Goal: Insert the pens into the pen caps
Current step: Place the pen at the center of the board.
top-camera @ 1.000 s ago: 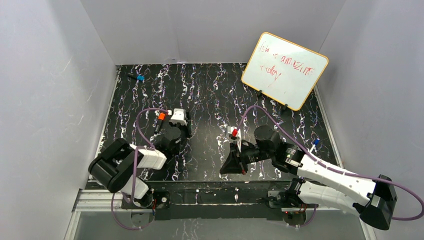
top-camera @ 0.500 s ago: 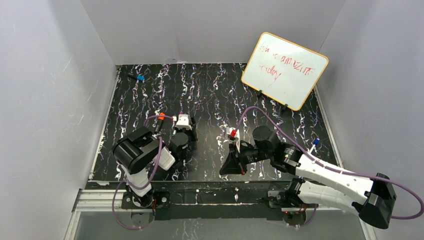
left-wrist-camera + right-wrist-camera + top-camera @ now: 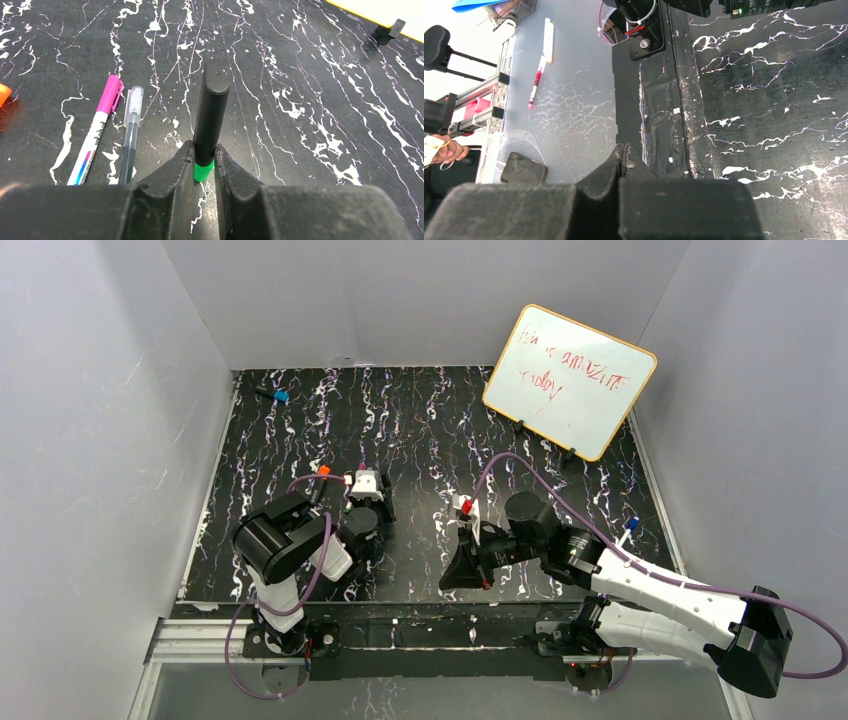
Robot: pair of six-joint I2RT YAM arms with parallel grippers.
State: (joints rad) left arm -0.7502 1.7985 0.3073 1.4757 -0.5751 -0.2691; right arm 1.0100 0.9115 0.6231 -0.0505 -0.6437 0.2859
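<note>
Claws come first, over the black mat [image 3: 430,430] with its white streaks. In the middle, the right claw [image 3: 624,154] is squeezed tight with nothing in it, and it points at the near edge. Off to the right, near the right edge of the mat, lies a blue-tipped pen [image 3: 628,528], well apart from the rest. On the left, the left claw [image 3: 204,161] is grasping a black marker [image 3: 212,107]. It pinches the marker at its green band, and the flat black end points up. I cannot tell if the marker touches the mat. Just left of the marker, two thin pens lie on the mat side by side. One is a white pen [image 3: 89,152] with a pink cap [image 3: 110,93] on its far end, and the other is a slim clear pen [image 3: 130,135]. Farther left lies a black marker with an orange cap [image 3: 323,471]. A whiteboard [image 3: 570,380] with red writing stands tilted at the far right. A black marker with a blue cap [image 3: 280,396] lies in the far left corner, away from all the other pens.
</note>
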